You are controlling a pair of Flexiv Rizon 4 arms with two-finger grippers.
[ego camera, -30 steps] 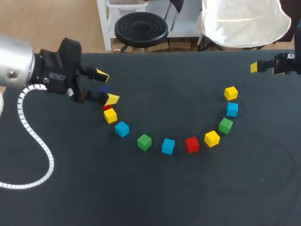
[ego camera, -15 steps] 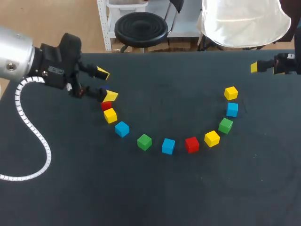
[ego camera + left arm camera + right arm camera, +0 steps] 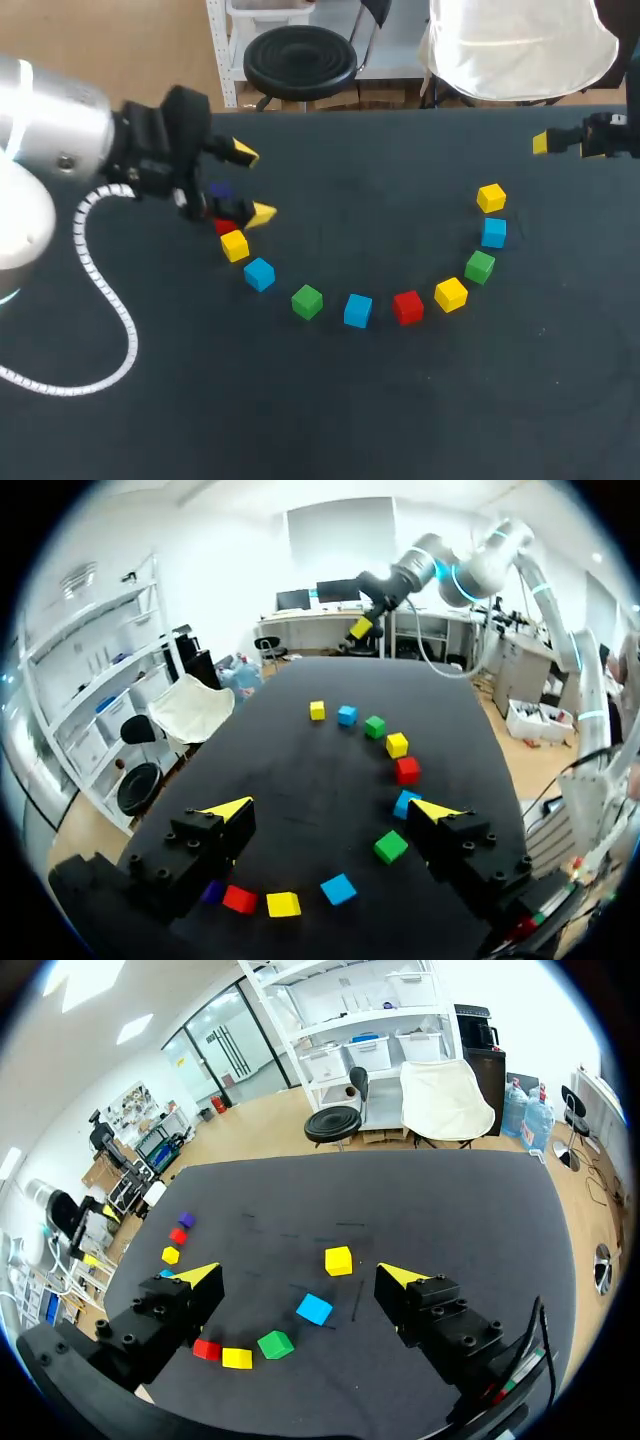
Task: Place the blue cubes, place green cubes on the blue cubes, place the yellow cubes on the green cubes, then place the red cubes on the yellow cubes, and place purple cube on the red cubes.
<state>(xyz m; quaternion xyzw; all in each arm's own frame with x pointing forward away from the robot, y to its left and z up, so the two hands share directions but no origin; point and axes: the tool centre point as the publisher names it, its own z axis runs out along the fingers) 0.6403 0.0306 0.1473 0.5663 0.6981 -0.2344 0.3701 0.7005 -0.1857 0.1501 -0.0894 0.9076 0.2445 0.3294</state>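
The right gripper (image 3: 297, 1276) holds its two yellow-tipped fingers wide apart, and they grip nothing. Out in front of it, on the black table (image 3: 450, 1200), sits a yellow cube (image 3: 339, 1260). A blue cube (image 3: 314, 1309) lies a bit closer in. Then a green cube (image 3: 275, 1344), a second yellow cube (image 3: 237, 1358) and a red cube (image 3: 207, 1349) sit in a curved row next to one finger. Farther off are a far yellow cube (image 3: 171, 1255), a far red cube (image 3: 179, 1236) and a purple cube (image 3: 186, 1220).
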